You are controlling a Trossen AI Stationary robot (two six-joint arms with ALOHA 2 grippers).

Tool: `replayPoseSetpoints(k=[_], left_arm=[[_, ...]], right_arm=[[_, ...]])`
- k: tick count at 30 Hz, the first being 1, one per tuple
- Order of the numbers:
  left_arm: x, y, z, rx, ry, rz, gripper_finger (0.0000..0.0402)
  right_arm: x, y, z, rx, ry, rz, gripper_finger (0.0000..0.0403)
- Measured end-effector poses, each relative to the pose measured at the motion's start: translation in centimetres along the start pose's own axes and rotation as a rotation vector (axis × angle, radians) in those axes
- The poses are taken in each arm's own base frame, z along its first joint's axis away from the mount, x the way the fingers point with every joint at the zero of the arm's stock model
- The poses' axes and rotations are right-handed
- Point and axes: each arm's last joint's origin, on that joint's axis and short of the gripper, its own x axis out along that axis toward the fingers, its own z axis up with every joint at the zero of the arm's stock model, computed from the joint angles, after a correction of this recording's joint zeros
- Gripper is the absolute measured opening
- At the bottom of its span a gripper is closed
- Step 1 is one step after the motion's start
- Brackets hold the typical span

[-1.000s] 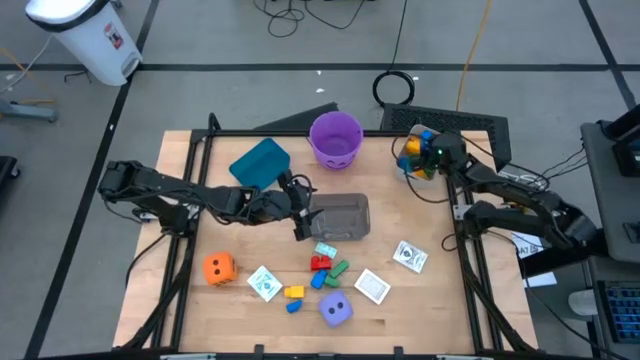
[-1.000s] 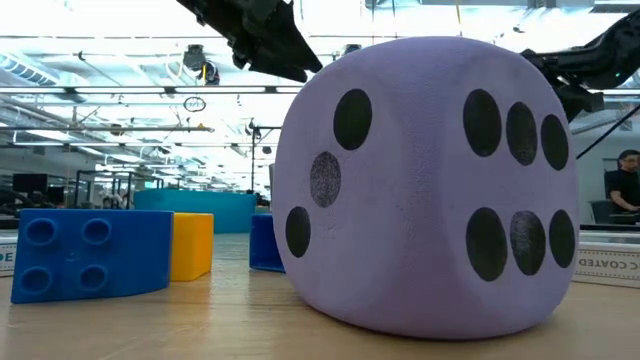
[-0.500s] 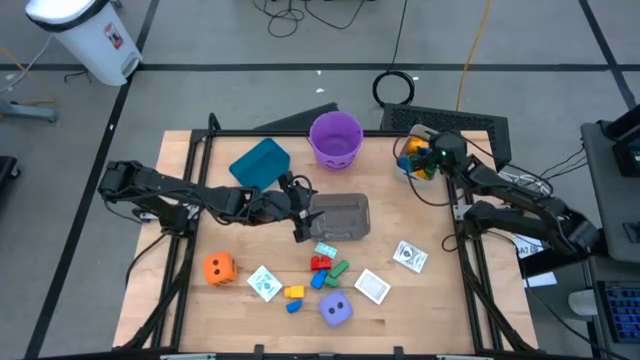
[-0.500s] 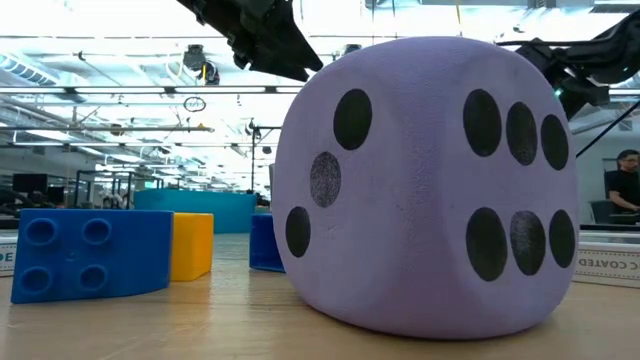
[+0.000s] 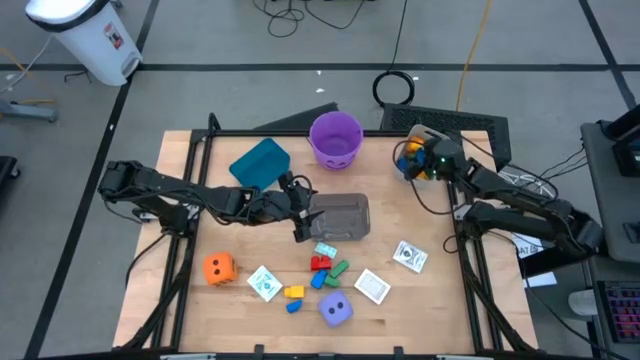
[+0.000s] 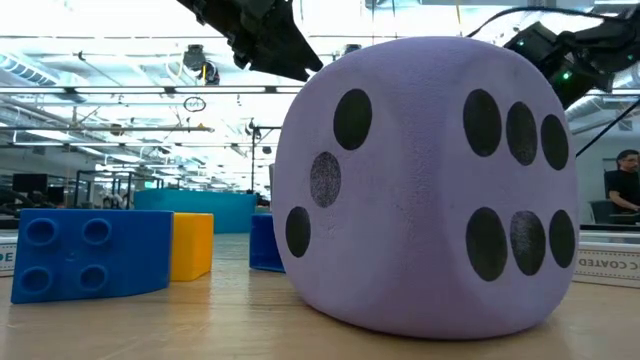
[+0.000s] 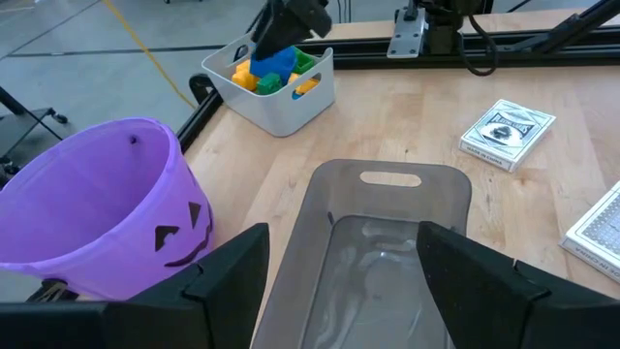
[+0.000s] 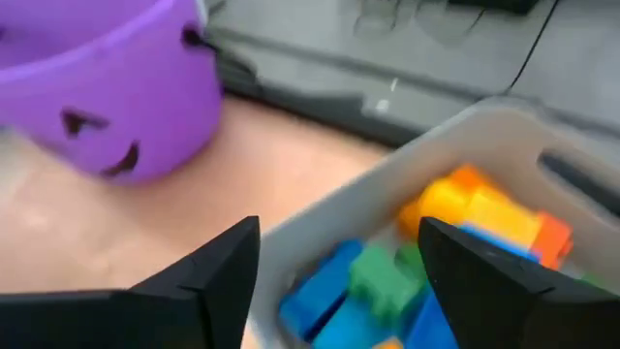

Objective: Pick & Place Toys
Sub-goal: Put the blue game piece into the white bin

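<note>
From above, taking the clear grey tub (image 5: 340, 217) at the table's middle as the landmark, the left gripper (image 5: 303, 218) sits at its left edge, fingers spread with nothing between them. The right gripper (image 5: 413, 160) hangs well to the tub's upper right over a white bin of blocks (image 5: 420, 163). Below the tub lie red and green blocks (image 5: 327, 266), three white cards (image 5: 372, 286), the purple die (image 5: 336, 310) and, farther left, the orange die (image 5: 219, 267). At table height the purple die fills the picture, a blue block (image 6: 90, 252) and a yellow block (image 6: 191, 245) beside it. The left wrist looks along the tub toward the purple bucket (image 7: 92, 208) and the white bin. The right wrist shows its fingers (image 8: 208, 271) spread wide, empty, above the bin's blue, green and orange blocks (image 8: 387, 281).
</note>
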Motion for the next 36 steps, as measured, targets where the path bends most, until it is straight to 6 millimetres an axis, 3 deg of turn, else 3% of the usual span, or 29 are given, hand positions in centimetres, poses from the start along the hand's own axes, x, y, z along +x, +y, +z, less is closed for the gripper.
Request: replayPoseSetpoints(k=[7,17,26,36], left_arm=[[0.0,0.0,0.0,0.002,0.000,0.000,0.0263],[0.0,0.0,0.0,0.000,0.000,0.001,0.0257],[0.0,0.0,0.0,-0.010,0.005,-0.004,0.0254],[0.0,0.0,0.0,-0.007,0.005,-0.004,0.0251]], right_arm=[[-0.7,0.8,0.3,-0.031,0.226,-0.053,0.0187],[-1.4,0.7,0.2,-0.103,0.319,-0.163,0.0012],[0.2,0.0,-0.9,-0.165,0.412,-0.188,0.0006],[1.0,-0.5,0.9,-0.250,0.191,-0.436,0.0006]])
